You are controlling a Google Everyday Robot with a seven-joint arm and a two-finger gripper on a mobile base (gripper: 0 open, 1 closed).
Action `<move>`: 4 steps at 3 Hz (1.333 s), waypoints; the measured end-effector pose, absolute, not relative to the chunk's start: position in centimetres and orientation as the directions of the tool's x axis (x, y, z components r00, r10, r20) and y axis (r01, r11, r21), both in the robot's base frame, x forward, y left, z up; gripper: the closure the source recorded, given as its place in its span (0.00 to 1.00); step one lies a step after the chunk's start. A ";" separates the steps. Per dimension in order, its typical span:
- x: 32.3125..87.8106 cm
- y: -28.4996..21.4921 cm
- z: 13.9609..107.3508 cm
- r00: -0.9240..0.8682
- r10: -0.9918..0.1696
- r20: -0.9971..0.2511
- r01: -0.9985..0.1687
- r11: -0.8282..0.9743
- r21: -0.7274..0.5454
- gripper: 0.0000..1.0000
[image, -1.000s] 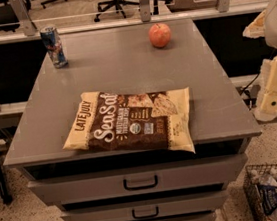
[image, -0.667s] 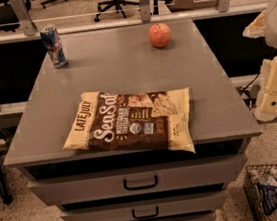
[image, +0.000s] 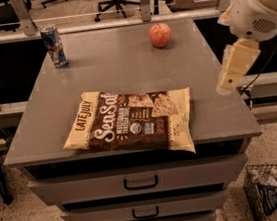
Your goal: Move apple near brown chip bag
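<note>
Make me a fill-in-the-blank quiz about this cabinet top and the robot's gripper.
1. The apple lies ____ from the camera than the brown chip bag.
2. The brown chip bag lies ____, not upright.
3. The blue can stands at the far ____ corner.
4. The gripper hangs beside the ____ edge of the cabinet.
Missing words: farther, flat, left, right.

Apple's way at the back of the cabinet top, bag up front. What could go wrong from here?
1. The apple is round and sits close to the far edge of the cabinet top; a glancing touch from the gripper, now over the right edge, could roll it off the back.
2. The brown chip bag lies right at the front edge, so an apple released beside it could roll off the front.
</note>
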State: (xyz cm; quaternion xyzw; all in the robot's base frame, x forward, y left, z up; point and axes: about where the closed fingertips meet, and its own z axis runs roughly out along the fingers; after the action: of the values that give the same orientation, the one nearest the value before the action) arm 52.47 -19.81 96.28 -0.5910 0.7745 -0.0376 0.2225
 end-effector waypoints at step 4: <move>64.8 -17.7 95.3 -0.214 -0.821 -0.529 -0.808 0.453 -0.376 0.00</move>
State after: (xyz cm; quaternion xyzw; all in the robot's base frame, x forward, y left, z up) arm 64.80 -17.68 95.27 -0.5228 0.7791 -0.0094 0.3458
